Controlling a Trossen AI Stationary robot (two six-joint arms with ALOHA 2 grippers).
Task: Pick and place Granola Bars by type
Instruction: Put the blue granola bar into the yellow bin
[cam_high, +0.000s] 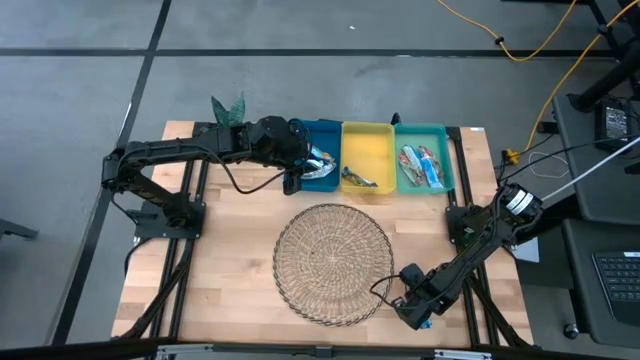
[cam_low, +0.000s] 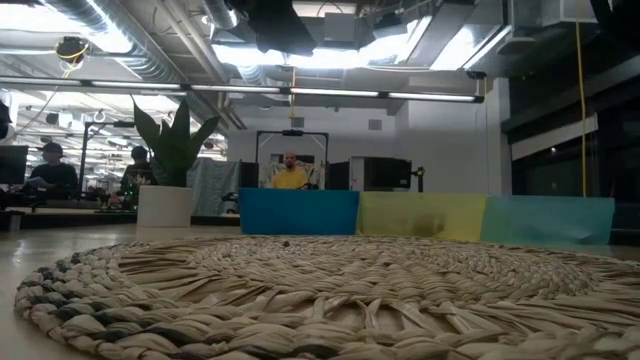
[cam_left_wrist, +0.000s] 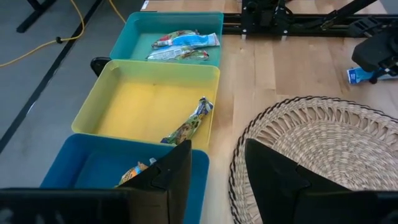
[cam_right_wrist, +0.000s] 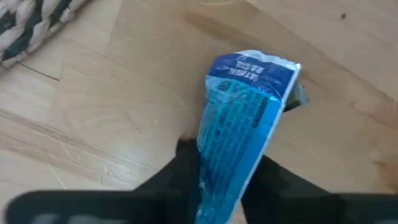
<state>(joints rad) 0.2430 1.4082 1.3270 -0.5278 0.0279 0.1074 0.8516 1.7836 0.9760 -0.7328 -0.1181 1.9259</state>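
Right arm: you see it reaching from the right edge of the high view down to the lower right, its right gripper (cam_high: 418, 312) low over the bare wood just right of the wicker mat (cam_high: 333, 262).
Right claw: its wrist view shows both dark fingers (cam_right_wrist: 186, 163) pinching a blue granola bar (cam_right_wrist: 245, 124); the bar sticks out past the fingertips over the wooden table (cam_right_wrist: 93, 124).
Left arm: stretched across the upper left of the high view, left gripper (cam_high: 296, 172) at the blue tray (cam_high: 322, 128).
Left claw: fingers (cam_left_wrist: 177, 171) spread partway, nothing between them, hanging over the blue tray's near rim.
Trays: blue, yellow tray (cam_high: 367, 132), teal tray (cam_high: 423, 130) side by side along the top of the table; bars lie in each.
In left wrist view: one red-green bar (cam_left_wrist: 189, 124) leaning in the yellow tray's corner; the blue bar in the right claw at far upper right.
Low view: mat and tray fronts; the left gripper shows at the top centre.
Open room: bare wood left of the mat and between mat and trays.
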